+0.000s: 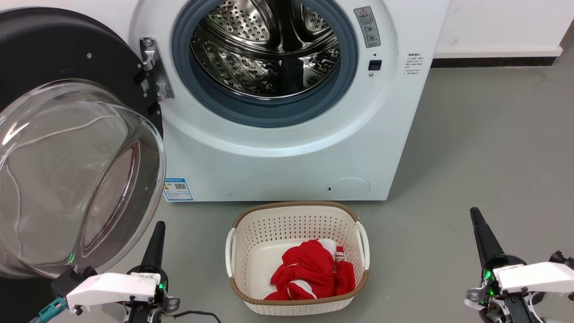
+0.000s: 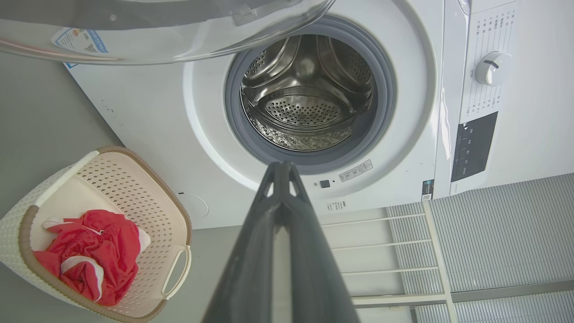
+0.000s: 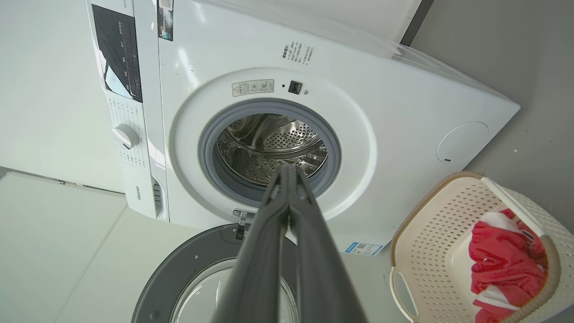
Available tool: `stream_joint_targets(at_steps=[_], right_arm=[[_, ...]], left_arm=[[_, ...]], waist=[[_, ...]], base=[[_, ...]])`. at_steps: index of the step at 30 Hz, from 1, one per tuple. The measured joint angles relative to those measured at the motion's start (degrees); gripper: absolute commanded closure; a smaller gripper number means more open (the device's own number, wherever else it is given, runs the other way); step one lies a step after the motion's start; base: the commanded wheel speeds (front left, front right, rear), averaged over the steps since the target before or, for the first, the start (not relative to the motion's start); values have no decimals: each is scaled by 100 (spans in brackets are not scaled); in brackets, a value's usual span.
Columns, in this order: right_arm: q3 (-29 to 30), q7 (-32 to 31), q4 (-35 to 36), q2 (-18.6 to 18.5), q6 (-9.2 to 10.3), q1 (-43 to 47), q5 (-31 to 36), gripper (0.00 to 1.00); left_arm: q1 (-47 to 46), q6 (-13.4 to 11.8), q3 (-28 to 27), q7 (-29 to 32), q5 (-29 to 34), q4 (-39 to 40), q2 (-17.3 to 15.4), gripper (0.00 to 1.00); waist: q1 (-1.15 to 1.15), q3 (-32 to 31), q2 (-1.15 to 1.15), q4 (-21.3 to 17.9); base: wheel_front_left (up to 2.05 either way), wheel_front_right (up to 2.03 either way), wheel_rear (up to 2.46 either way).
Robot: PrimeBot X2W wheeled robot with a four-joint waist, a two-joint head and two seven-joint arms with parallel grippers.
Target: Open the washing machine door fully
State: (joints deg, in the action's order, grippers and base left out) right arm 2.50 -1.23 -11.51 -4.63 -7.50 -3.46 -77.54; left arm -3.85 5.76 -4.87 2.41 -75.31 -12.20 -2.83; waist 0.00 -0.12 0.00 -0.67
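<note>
Start with the washing machine door [image 1: 80,134]: swung wide to the left of the washing machine [image 1: 278,166], hung on the metal hinge [image 1: 154,67] at the left edge of the opening, inner face and bulging glass bowl [image 1: 63,193] turned toward the head camera. Looks at or near full swing; cannot tell whether any travel remains.

Probably heavy and rigid, free to turn only about the hinge, so expect a steady push along that arc, not a lift. Glossy black ring [image 1: 54,49] and smooth glass, likely slippery under narrow fingers; better not to knock the bowl. Best to press against the black ring on the side far from the hinge, for most leverage, rather than pinch the curved glass.

Behind it, open steel drum [image 1: 269,49] inside the blue-grey gasket [image 1: 269,114].

Nearest the door, left gripper [image 1: 158,231], low beside the bowl's bottom rim, fingers pressed together on nothing; apart from the glass, judging by the left wrist view. Right gripper [image 1: 477,224] well off on the other side, also closed on nothing.

On the floor [image 1: 471,148] just before the machine, between the two grippers, a pale basket [image 1: 237,233] with a red garment [image 1: 314,273] inside, clear of the door's arc as far as can be judged.
</note>
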Motion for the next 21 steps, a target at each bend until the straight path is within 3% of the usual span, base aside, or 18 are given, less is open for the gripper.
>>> stream_joint_targets(at_steps=[21], right_arm=[[118,-235,-156,5,1,-133,-1057,100]], left_arm=[[-124,109,-108,261,-1089,-118,-1,100]], waist=[[0,19,0,41]], base=[[0,0,0]])
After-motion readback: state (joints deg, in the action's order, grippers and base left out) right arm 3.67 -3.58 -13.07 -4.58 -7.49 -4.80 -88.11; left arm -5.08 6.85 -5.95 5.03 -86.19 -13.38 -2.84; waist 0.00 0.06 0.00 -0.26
